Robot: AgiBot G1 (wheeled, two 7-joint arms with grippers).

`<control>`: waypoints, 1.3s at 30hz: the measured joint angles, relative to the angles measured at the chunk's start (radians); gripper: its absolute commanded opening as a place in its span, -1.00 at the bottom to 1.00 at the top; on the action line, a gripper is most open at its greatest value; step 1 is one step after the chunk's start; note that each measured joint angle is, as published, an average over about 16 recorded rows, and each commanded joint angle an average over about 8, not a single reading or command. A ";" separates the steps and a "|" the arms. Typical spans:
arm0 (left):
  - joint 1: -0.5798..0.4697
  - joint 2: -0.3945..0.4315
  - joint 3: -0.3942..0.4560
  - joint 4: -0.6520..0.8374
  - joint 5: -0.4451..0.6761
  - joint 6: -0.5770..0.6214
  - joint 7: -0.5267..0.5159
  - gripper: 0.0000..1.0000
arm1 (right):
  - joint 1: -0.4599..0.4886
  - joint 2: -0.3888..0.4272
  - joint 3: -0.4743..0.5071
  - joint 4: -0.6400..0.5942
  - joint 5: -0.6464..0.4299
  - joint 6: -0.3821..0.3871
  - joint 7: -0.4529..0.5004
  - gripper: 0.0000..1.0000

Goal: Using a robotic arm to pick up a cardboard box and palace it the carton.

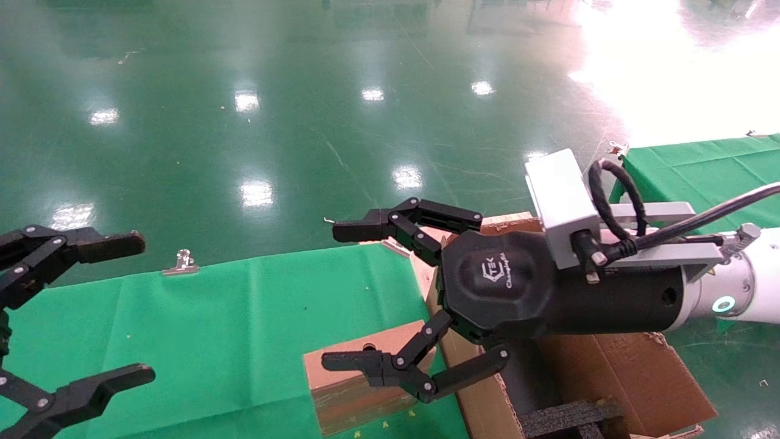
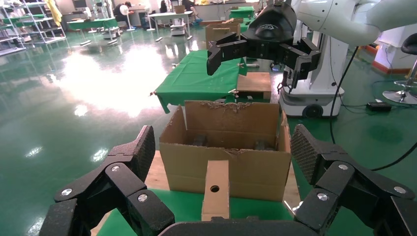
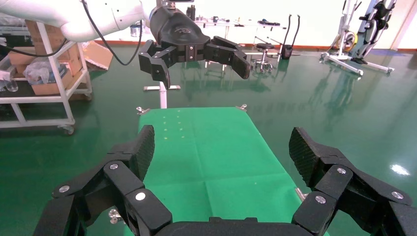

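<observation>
Your right gripper (image 1: pixel 341 296) sits at centre frame in the head view, its fingers spread wide with nothing between them. It is on the white robotic arm (image 1: pixel 752 280) that comes in from the right edge. The cardboard box (image 1: pixel 356 378) lies on the green-covered table (image 1: pixel 213 323) at lower centre, its round hole facing up, directly under the lower finger; from here you probably can't say whether that finger touches it. The carton (image 1: pixel 609 378) stands just beside the box at lower right, flaps open, with black foam (image 1: pixel 567 417) showing inside. Your left gripper (image 1: pixel 137 308) hangs at the left edge of the frame, also wide open and empty, well apart from the box. A metal clip (image 1: pixel 181 262) sits on the table's far edge.
</observation>
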 measured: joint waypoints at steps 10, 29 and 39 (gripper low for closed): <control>0.000 0.000 0.000 0.000 0.000 0.000 0.000 -1.00 | 0.000 0.000 -0.001 0.000 -0.001 0.000 0.000 1.00; 0.000 0.000 0.000 0.000 0.000 0.000 0.000 -1.00 | 0.193 -0.077 -0.197 -0.050 -0.344 -0.066 0.011 1.00; 0.000 0.000 0.000 0.000 0.000 0.000 0.000 -1.00 | 0.367 -0.173 -0.413 -0.083 -0.582 -0.084 0.024 1.00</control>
